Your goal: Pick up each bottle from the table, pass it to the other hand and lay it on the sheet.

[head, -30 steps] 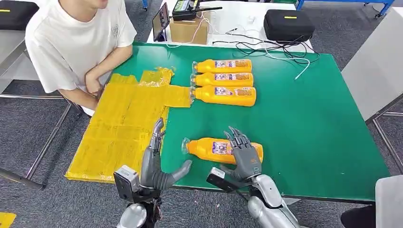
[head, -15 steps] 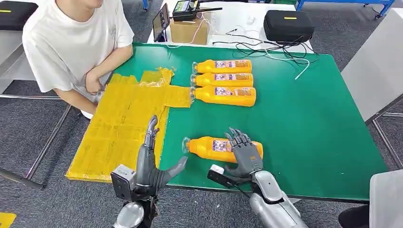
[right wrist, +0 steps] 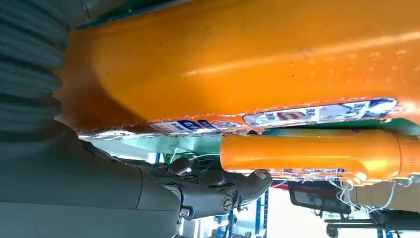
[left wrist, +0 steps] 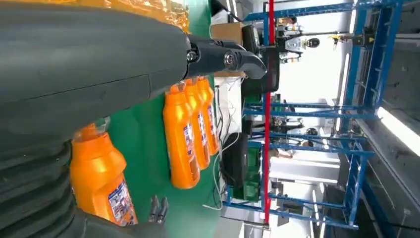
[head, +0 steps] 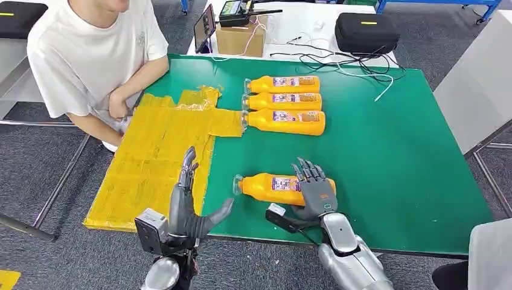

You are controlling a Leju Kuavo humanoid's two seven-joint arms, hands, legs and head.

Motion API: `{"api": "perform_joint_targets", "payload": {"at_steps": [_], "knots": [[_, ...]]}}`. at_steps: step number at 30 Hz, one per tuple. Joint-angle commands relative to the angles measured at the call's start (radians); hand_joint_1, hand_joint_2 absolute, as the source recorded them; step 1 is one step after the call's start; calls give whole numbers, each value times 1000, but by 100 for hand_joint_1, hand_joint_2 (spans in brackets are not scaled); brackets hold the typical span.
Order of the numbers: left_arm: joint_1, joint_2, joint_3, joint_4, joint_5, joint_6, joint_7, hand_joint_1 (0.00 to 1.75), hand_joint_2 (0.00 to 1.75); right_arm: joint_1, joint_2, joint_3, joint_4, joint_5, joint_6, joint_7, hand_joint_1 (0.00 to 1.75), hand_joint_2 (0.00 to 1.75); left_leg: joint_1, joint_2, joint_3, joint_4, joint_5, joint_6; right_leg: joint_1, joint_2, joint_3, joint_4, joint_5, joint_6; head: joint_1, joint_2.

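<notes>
While four orange bottles are lying on their sides on the green bench, three of them are sitting touching one another in a row at the far middle, caps pointing toward the yellow sheet. The fourth, the near bottle, is lying alone close to the front edge, well apart from the row, its clear cap pointing toward the sheet but stopping short of it. One yellow sheet is covering the bench's left part, its near corner overhanging the front edge.

Right hand: it is resting over the base end of the near bottle, with its fingers spread and draped across the bottle's top; in the right wrist view the orange body is lying right against the palm, with the fingers extended below it. The fingers are not closing around the bottle.

Left hand: it is hovering at the bench's front edge beside the sheet, holding nothing, with its fingers straight and pointing away from the robot and its thumb stretched out wide toward the near bottle without touching it.

One person in a white shirt is sitting at the far left corner, forearms resting by the sheet.
</notes>
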Motion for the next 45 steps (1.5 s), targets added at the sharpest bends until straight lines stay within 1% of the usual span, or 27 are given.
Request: {"api": "perform_joint_targets", "payload": {"at_steps": [1,3,5,15,17,18,21,23,25,26,28,30,31,34,35,36,39,43,44,45], "knots": [[14,-2,49,12,-17,5,10,0,175,-4,-23,10,-10,86,36,88,0,175,1,1,3,0,-1,-2,1,1,3,0,-1,-3,0,0],[23,-4,53,16,-19,1,18,0,175,19,-31,-3,-61,100,67,108,0,175,2,2,5,-1,-2,-3,2,1,5,-1,-1,-4,0,0],[28,-6,53,16,-22,1,18,0,175,33,-39,-9,-87,103,80,110,0,175,1,0,2,0,-1,-1,1,-1,2,-1,-1,-2,0,0],[26,-11,58,15,-25,1,18,0,175,34,-38,-16,-87,104,99,111,0,175,1,-1,2,0,-1,-2,1,-1,3,0,-1,-2,0,0],[26,-14,62,15,-29,-1,20,0,175,35,-43,-21,-83,110,140,125,0,175,0,-1,1,0,0,-1,0,-1,1,-1,0,-1,0,0],[25,-16,65,17,-36,-6,24,0,175,30,-51,-24,-73,110,194,145,0,175,1,-1,2,0,-1,-2,1,-1,2,-1,-1,-2,0,0],[25,-15,66,20,-45,-10,27,0,175,24,-52,-43,-72,86,237,160,0,175,1,-1,3,0,-1,-2,1,-1,3,-1,-1,-2,0,0],[22,-18,75,33,-47,-9,30,0,175,7,-61,-38,-68,76,285,160,2,175,1,0,3,0,-1,-1,1,-1,3,-1,-1,-2,0,0],[19,-21,84,44,-48,-10,30,0,175,-2,-67,-32,-61,70,312,160,140,175,0,-1,4,0,0,-1,0,-1,4,-1,0,-1,0,0],[17,-24,91,49,-52,-15,31,0,175,-7,-69,-25,-51,65,335,161,141,175,1,-1,4,0,0,-1,1,-1,4,-1,0,-2,0,0],[12,-26,94,55,-54,-20,32,0,175,-6,-73,-21,-36,58,351,160,155,175,1,-1,5,-1,0,-1,1,-1,5,-2,0,-2,0,0],[8,-29,96,61,-56,-25,33,0,175,-3,-78,-21,-20,48,370,164,161,175,1,0,5,-1,0,-2,1,-1,6,-2,0,-2,0,0],[5,-29,97,64,-56,-27,33,0,175,-3,-82,-25,-8,39,381,169,168,175,0,-1,6,-1,0,-1,0,-1,6,-1,0,-2,0,0],[-4,-31,98,75,-57,-32,33,0,175,-7,-89,-38,33,13,409,174,169,175,1,-3,7,-1,0,-2,1,-3,8,-2,0,-2,0,0],[-8,-31,98,78,-54,-38,32,0,175,-9,-91,-49,50,-2,417,171,175,175,1,-3,8,-1,0,-1,1,-3,9,-3,0,-2,0,0],[-10,-31,98,81,-52,-40,32,0,175,-10,-92,-54,59,-10,417,166,173,175,1,-4,9,-2,0,-2,1,-4,10,-3,0,-2,0,0],[-19,-35,100,92,-44,-46,31,0,175,-18,-94,-72,108,-37,423,153,175,175,1,-3,10,-1,1,-1,1,-3,10,-3,0,-1,0,0],[-23,-34,96,96,-31,-54,25,0,175,-23,-91,-89,138,-95,397,75,175,175,2,-4,11,-2,1,-2,2,-4,11,-4,1,-3,0,0],[-21,-32,93,89,-25,-55,20,0,175,-19,-85,-94,122,-130,358,7,175,175,1,-4,12,-2,1,-1,1,-4,12,-4,0,-2,0,0],[-18,-30,90,83,-20,-55,16,0,175,-10,-74,-119,100,-197,354,-54,175,175,2,-5,13,-1,1,-1,2,-5,12,-4,0,-2,0,0]]}}
